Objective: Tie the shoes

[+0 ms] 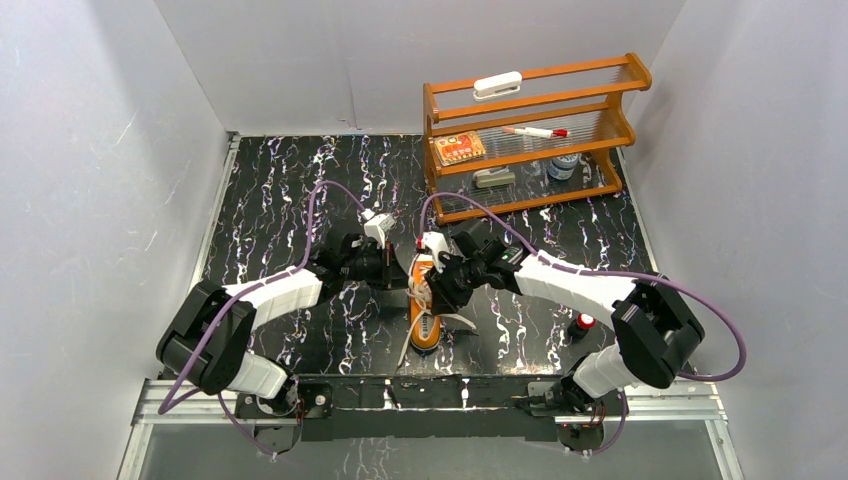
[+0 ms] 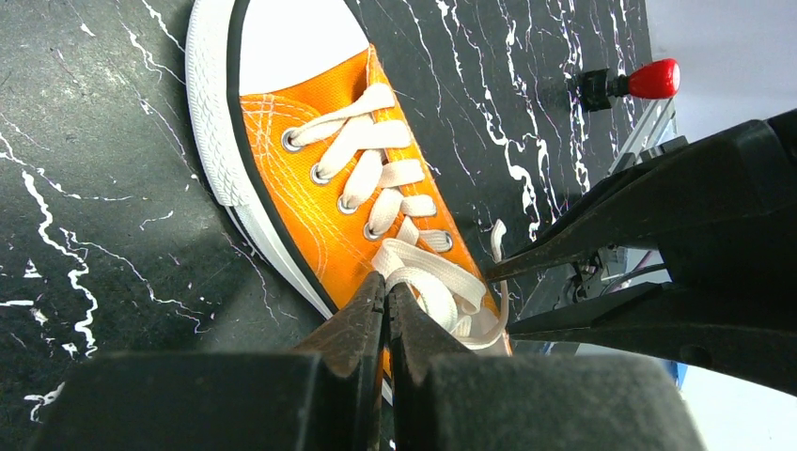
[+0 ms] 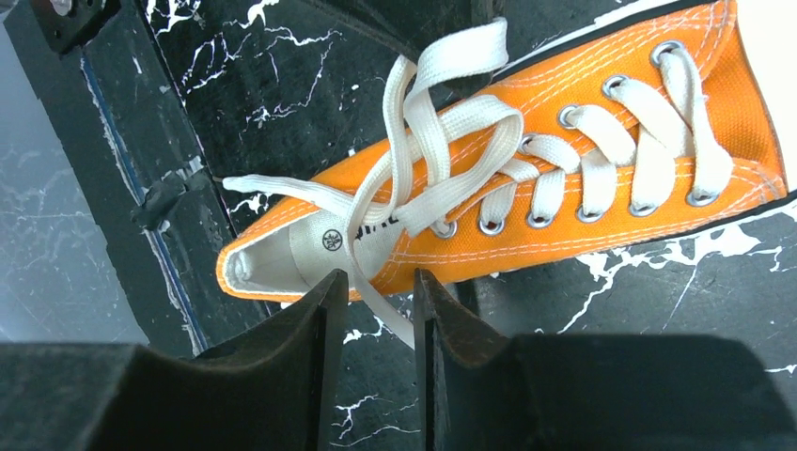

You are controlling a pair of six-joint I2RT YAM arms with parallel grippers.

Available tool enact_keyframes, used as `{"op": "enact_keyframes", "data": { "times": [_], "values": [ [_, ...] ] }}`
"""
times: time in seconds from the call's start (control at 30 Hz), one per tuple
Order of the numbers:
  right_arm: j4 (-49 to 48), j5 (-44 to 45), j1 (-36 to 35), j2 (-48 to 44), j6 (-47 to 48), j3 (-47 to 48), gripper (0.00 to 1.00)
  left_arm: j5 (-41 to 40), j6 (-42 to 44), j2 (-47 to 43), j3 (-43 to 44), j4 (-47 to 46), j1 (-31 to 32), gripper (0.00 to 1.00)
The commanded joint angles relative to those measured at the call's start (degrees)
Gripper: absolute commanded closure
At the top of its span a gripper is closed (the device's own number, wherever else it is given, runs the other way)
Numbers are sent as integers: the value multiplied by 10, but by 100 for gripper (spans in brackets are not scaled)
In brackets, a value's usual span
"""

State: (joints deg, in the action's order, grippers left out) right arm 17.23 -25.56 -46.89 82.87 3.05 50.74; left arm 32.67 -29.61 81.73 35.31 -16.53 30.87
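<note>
On the tabletop between my arms lies the orange sneaker, surely light, and its limp, slippery white laces are what to take near their crossing: my left jaws are pressed together there, my right jaws half spread around one strand.

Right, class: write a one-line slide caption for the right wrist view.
Right tool, jaws apart, straddles a loose strand of the white laces at the heel opening of the orange sneaker.

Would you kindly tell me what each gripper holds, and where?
Left gripper, shut, seems to pinch the orange canvas sneaker's white lace near the top eyelets. Right gripper grips nothing yet; a lace strand lies between its open fingers.
</note>
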Motion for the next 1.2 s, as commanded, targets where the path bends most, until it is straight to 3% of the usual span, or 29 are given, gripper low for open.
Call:
{"op": "enact_keyframes", "data": {
  "times": [0.0, 0.17, 0.33, 0.5, 0.67, 0.8, 0.9, 1.17],
  "values": [
    [-36, -15, -2, -1, -10, -8, 62, 15, 7, -29, 21, 13, 1, 100],
    [-42, -10, -2, -6, -26, -15, 72, 13, 12, -38, 23, 22, 1, 100],
    [-63, -12, -2, -12, -49, -35, 64, 12, 18, -47, 23, 29, 1, 100],
    [-68, -18, -2, -10, -56, -38, 64, 13, 17, -45, 25, 27, 1, 100],
    [-49, 1, -2, -14, -60, -26, 77, 13, 23, -51, 28, 36, 1, 100],
    [1, 22, -2, -24, -74, 2, 98, 24, 34, -66, 22, 44, 1, 100],
    [27, 46, -1, -46, -89, 14, 100, 34, 45, -85, 19, 58, 1, 100],
    [-27, 45, -2, -53, -173, -1, 100, 56, 29, -118, -8, 70, 2, 100]
  ]
}}
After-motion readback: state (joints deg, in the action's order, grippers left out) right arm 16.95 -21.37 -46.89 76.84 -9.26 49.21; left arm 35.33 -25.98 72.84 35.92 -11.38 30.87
